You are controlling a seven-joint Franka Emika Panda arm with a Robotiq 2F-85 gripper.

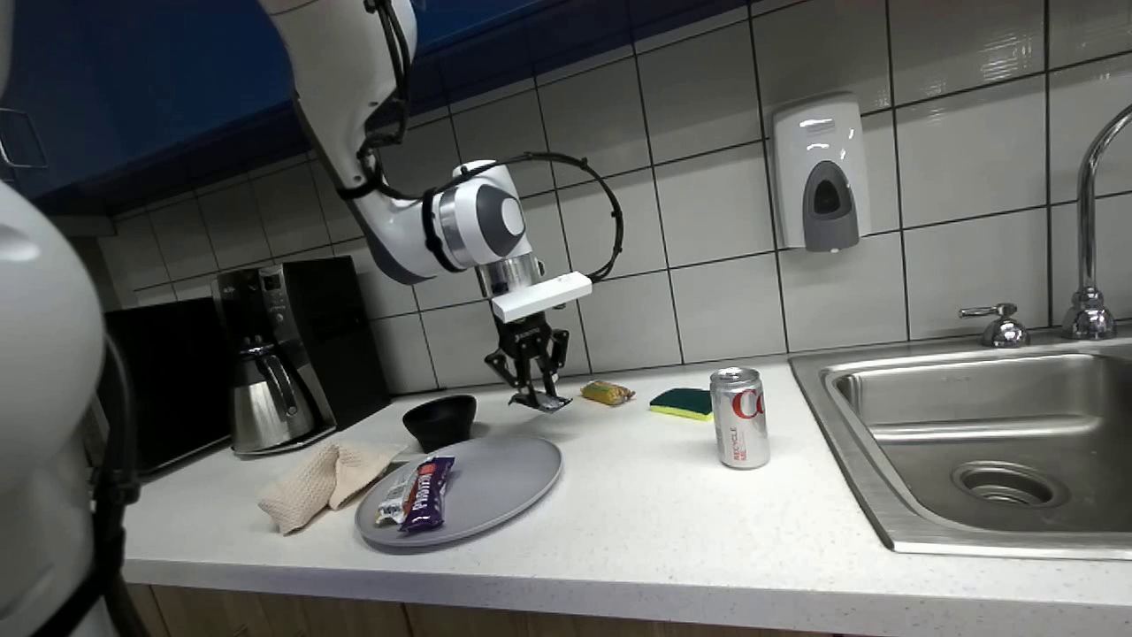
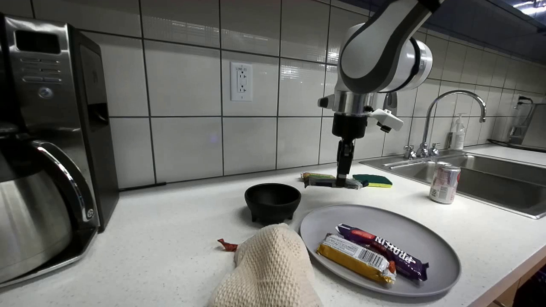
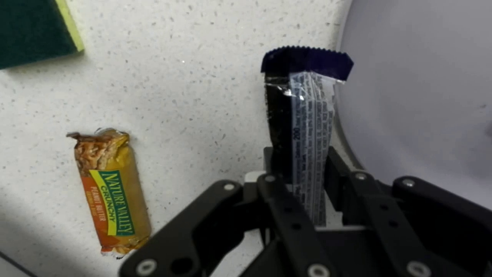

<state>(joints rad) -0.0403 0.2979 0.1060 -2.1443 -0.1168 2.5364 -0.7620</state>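
the pincer [image 3: 300, 169] pinches a dark-wrapped bar [image 3: 307, 115] above the worktop [image 2: 170, 238], near the rim of the grey plate [image 3: 407, 100]; how high it hangs is hard to judge. in the wrist view the pincer covers part of the dark-wrapped bar toward the bottom, while the plate is cut off at the right and the green sponge [image 3: 34, 30] at the upper left. in an exterior view the dark-wrapped bar partly masks the granola bar [image 2: 318, 175] behind it, and the beige cloth [image 2: 273, 273] is cropped at the bottom.

the granola bar's lettering is legible in the wrist view alone; a wall outlet [image 2: 242, 82] shows only in an exterior view. both exterior views show a purple protein bar [image 2: 386, 249] and a gold-edged bar [image 2: 356, 258] side by side on the plate.

the plate sits close to the worktop's front edge, with the black bowl [image 2: 273, 213] near it. speckled worktop runs between the plate and the upright soda can [image 1: 743, 420], which stands near the rim of the sink [image 1: 853, 451].
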